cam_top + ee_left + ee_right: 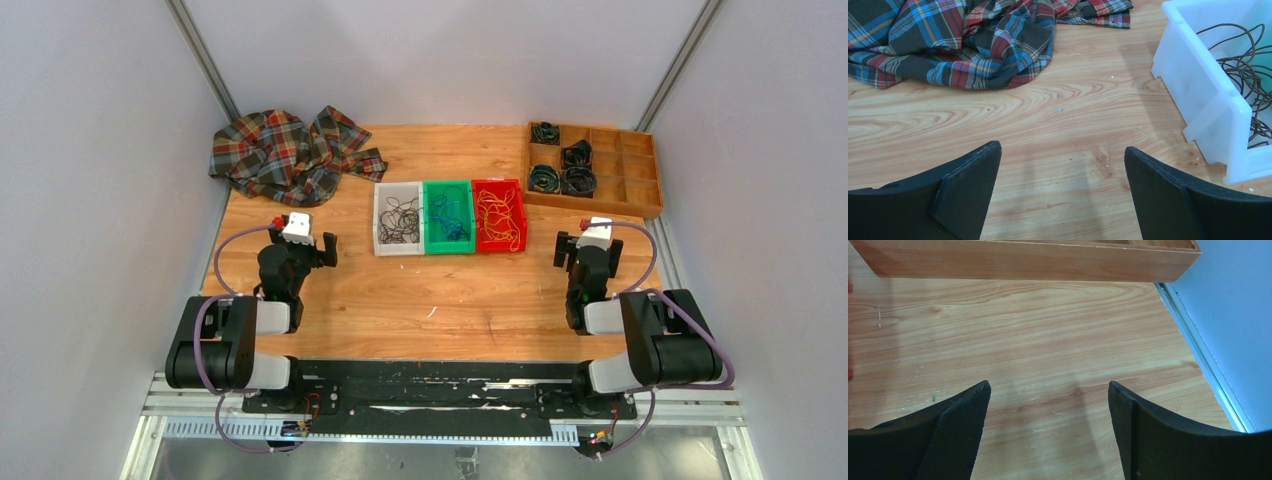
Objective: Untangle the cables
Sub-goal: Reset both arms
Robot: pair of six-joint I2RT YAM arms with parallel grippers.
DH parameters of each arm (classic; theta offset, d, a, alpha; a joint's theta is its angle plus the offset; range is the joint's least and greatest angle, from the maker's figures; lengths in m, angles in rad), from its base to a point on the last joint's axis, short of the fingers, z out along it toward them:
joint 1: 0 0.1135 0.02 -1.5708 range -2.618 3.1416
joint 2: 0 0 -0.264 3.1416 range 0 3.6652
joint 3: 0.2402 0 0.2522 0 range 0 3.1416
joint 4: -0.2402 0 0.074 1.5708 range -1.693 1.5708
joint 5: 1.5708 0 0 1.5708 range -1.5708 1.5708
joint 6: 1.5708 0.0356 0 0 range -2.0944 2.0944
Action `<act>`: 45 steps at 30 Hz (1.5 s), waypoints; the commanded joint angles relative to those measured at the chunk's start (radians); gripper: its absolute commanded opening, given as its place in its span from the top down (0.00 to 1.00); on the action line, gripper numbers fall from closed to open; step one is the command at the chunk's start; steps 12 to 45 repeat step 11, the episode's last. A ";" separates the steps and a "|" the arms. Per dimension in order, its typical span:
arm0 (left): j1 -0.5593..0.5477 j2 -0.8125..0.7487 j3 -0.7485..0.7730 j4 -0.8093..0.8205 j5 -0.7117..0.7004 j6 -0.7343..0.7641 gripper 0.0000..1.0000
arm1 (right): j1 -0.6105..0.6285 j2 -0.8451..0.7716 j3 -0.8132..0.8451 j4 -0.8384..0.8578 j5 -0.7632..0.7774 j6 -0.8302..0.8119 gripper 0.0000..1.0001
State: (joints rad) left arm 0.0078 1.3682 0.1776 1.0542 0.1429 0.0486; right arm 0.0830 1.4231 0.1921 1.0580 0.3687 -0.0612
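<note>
The left tool (1060,148) is held wide open, w/ only bare wood of the surface (1058,115) seen btwn its black fingers (968,185). The right tool (1048,385) is spread just as wide, w/ plain wood in its gap too. Nothing is gripped or touched by either tool. In the top view both arms are folded low, one at each side of the surface, tools pointed toward the far edge.

Near the left tool, on its right, a white bin (1198,85) is seen. Thin dark strands are looped loosely inside it. Ahead and to the left, a crumpled plaid cloth (285,152) is spread over the far-left corner.

Ahead of the right tool, the near wall of a wooden tray (1023,262) runs across the top of the wrist view. The tray is set in the far-right corner, and thick black cords (563,165) are coiled in four of its left-hand compartments.

The cables (449,222) are found in three bins at mid-surface, btwn the two tools and a bit farther back. The bins are lined up side by side, touching. Dark strands are in the white bin, blue ones in the green bin (448,186) and yellow-orange ones in the red bin (497,184). Each lot lies as loose loops, kept inside its own bin and well apart from both tools.
</note>
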 commanded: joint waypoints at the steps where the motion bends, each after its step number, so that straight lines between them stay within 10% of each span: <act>1: -0.006 -0.002 0.003 0.046 -0.014 0.011 0.02 | 0.009 -0.002 0.012 0.031 0.002 -0.023 0.13; 45: -0.006 -0.001 0.003 0.049 -0.014 0.011 0.02 | 0.007 0.000 0.011 0.037 -0.003 -0.022 0.13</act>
